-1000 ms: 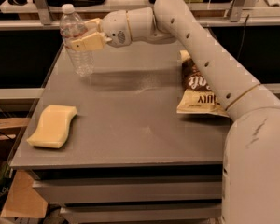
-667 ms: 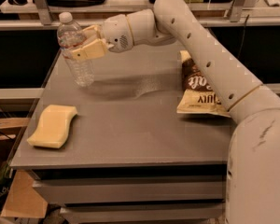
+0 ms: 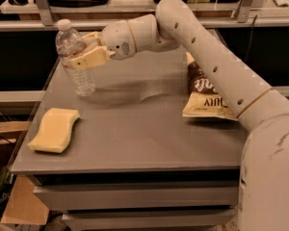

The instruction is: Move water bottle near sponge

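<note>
The water bottle (image 3: 76,57) is clear and ribbed with a white cap, standing upright over the left rear part of the grey table (image 3: 135,129). My gripper (image 3: 85,52) is shut on the water bottle around its middle, reaching in from the right. The sponge (image 3: 55,129), a pale yellow wavy foam pad, lies flat near the table's front left corner, in front of the bottle and a little to its left.
A yellow-and-brown chip bag (image 3: 206,91) lies on the right side of the table, partly under my arm (image 3: 207,47). Shelving and dark equipment run behind the table. Cardboard (image 3: 19,203) lies on the floor at lower left.
The gripper has carried the bottle toward the front and slightly left, closer to the sponge. The sponge and chip bag have not moved.
</note>
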`<state>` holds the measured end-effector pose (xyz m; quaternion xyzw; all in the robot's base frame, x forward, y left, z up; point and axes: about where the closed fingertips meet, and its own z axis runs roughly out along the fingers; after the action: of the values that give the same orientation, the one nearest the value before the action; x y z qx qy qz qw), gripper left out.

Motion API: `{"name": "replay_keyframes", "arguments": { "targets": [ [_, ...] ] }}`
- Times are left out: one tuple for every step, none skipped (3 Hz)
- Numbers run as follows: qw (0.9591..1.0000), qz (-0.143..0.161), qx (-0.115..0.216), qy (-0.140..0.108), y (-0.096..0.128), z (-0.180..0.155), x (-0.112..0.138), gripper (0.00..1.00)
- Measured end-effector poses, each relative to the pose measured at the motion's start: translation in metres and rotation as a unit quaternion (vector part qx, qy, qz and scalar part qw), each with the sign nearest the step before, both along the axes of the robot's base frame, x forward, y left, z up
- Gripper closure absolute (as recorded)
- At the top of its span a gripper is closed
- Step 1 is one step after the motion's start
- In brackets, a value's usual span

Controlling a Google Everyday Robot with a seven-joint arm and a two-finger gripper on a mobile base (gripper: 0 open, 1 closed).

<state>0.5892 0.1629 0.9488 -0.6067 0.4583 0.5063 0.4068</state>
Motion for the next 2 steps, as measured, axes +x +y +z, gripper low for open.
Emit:
{"name": "replay_keyframes", "arguments": {
  "targets": [
    [0.9999, 0.011, 0.001, 0.006, -0.002, -0.001, -0.024, 1.0],
    [0.9999, 0.011, 0.009, 0.005, -0.009, 0.0, -0.043, 1.0]
  ]
}}
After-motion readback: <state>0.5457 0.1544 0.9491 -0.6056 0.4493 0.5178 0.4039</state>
